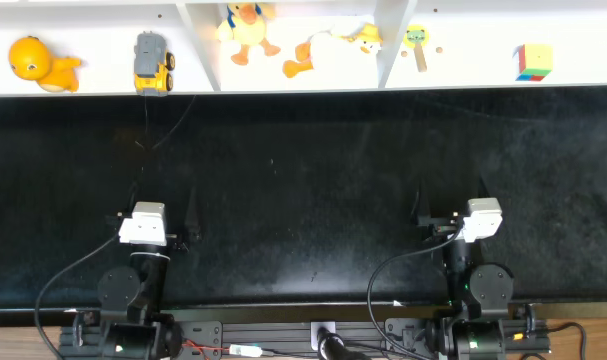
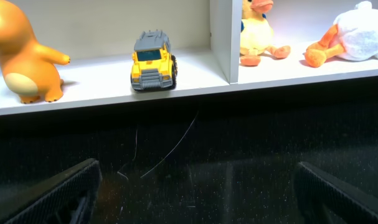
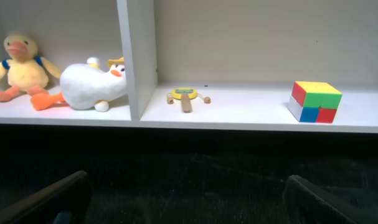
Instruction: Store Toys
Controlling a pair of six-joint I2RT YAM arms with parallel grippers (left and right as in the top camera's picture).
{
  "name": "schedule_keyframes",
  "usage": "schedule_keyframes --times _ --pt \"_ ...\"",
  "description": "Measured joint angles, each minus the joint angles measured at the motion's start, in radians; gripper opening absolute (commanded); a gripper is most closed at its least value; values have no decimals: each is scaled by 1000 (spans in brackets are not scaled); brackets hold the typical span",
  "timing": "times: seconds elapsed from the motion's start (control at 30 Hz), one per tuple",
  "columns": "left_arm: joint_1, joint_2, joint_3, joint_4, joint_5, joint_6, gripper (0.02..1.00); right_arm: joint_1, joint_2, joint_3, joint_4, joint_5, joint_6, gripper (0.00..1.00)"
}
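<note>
Everything is up on the shelf [image 1: 283, 85], and the yellow truck [image 2: 153, 61] is the one we worry about. It stands on its wheels right at the front lip of the left compartment, so we judge that a bump to the shelf or a careless sweep past could roll it down onto the table [image 1: 303, 180]. The white plush [image 3: 92, 87] lies near the edge too, and a snag could drag it out.

Going through the 3 compartments:
- **Left:** the orange toy [image 2: 23, 59] and the truck, well apart.
- **Middle:** the yellow duck plush [image 3: 19, 67] just beside the white plush.
- **Right:** a small wooden rattle [image 3: 186, 96] and the colourful cube [image 3: 316, 101], well apart.

The left gripper [image 2: 198, 186] and right gripper [image 3: 185, 190] are held well above the table, jaws spread wide, holding nothing.
</note>
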Motion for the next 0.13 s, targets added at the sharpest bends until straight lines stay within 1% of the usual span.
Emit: schedule_keyframes --times 0.13 --pt "0 0 0 0 0 0 998 0 0 0 0 0 0 996"
